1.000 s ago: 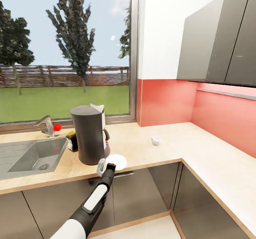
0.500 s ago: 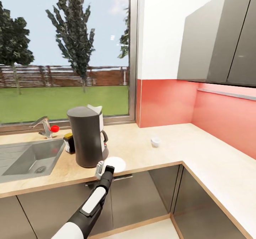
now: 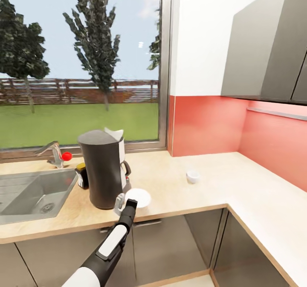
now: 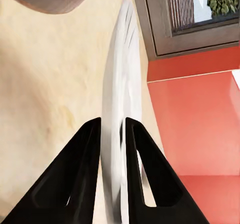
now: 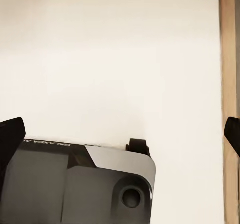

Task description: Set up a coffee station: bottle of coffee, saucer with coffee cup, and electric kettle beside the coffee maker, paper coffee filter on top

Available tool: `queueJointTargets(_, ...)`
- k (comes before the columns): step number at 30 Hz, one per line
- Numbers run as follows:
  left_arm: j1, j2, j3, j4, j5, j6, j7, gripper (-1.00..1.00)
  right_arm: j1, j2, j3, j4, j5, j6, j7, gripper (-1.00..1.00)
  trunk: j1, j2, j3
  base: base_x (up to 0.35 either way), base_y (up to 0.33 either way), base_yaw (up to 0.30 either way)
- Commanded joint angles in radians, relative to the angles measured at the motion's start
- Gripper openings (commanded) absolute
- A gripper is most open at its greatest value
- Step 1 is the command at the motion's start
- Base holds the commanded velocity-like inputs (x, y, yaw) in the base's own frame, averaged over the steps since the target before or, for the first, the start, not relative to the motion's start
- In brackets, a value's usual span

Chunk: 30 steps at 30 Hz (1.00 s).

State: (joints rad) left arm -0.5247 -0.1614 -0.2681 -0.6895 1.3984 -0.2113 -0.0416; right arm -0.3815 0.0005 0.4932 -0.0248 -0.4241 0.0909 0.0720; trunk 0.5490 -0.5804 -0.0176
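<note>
Several task things already stand together on the countertop (image 3: pixel 204 193), which runs across the middle of the head view and turns toward the lower right. Biggest of them is the coffee maker (image 3: pixel 102 169), left of centre, close to the sink (image 3: pixel 30 193) at the left edge. On its top sits the paper coffee filter (image 3: pixel 114 133), so that step looks done. The bottle of coffee (image 3: pixel 82 175) stands just beside the machine on the sink side, half hidden by it.

At the lower centre, the left gripper (image 3: pixel 125 202) reaches to the front edge of the counter and holds the saucer (image 3: pixel 138 196) just beside the coffee maker. In the left wrist view the two black fingers (image 4: pixel 80 174) are clamped on the saucer's rim (image 4: pixel 119 109), one on each face of the plate. I judge it is being put down there, because the task wants it next to the machine.

Well apart, right of centre, the coffee cup (image 3: pixel 192 176) waits alone; it probably comes next.

The right gripper is open and empty.
</note>
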Motion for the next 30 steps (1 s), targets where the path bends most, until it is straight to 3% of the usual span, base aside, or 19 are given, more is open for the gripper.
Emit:
queueJointTargets(1, -0.001, 0.000, -0.005, 0.002, 0.010, -0.007, -0.004, -1.00, 0.000, 0.000, 0.008, -0.001, -0.010, 0.005, 0.002, 1.00, 0.001, -0.002, -0.002, 0.205, -0.183, 0.238)
queueJointTargets(25, -0.001, -0.001, -0.007, 0.004, 0.008, -0.007, -0.004, -1.00, 0.000, -0.004, 0.008, -0.001, -0.010, 0.006, 0.002, 1.00, 0.001, -0.002, -0.002, 0.101, -0.102, 0.016)
queueJointTargets(30, -0.001, -0.001, -0.007, 0.004, 0.008, -0.007, -0.004, -1.00, 0.000, -0.003, 0.008, -0.001, -0.010, 0.006, 0.002, 1.00, 0.001, -0.002, -0.002, 0.037, -0.036, 0.188)
